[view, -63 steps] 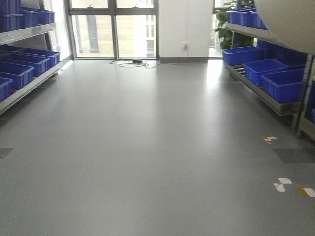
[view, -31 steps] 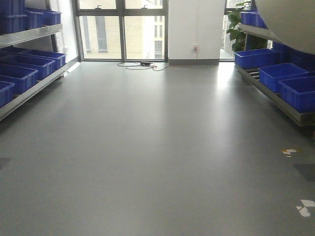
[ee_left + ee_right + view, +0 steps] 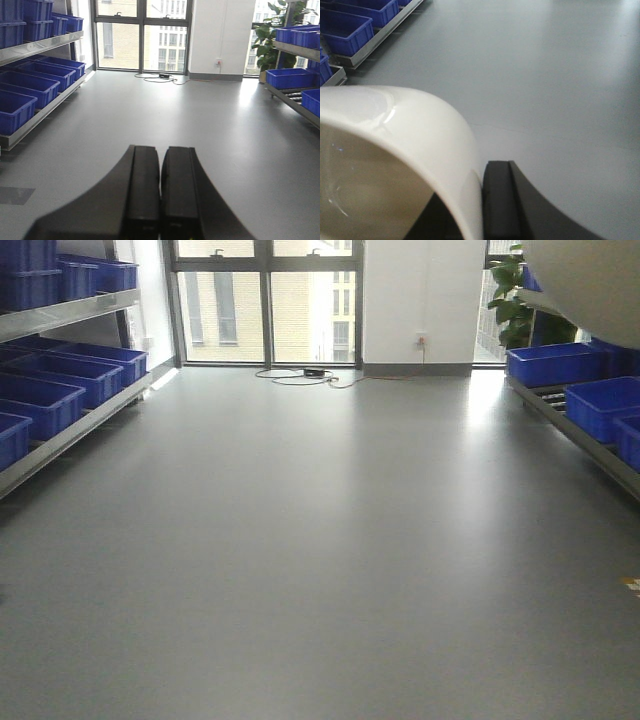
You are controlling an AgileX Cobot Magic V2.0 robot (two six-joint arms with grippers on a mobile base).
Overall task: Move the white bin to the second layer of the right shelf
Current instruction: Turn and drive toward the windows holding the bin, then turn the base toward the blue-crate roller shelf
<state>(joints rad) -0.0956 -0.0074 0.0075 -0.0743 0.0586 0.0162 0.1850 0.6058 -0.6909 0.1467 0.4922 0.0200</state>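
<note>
A: Right, up close: the right gripper (image 3: 472, 210) is clamped on the wall of the white bin (image 3: 410, 120), which hangs above the grey floor (image 3: 545, 75).
B: And the left gripper (image 3: 160, 195)?
A: Jaws pressed together, nothing between them. Farther off, blue crates (image 3: 20, 105) line racks (image 3: 45, 47) on both sides, with windows (image 3: 142, 37) beyond.

The left gripper (image 3: 161, 150) is formed of two matte black fingers (image 3: 144, 190) with flat, rectangular inner faces; each is flared outward in a smooth curve toward its base. Of the right gripper (image 3: 481, 192), two fingers (image 3: 502, 200) of the same black, curved form are seen.
</note>
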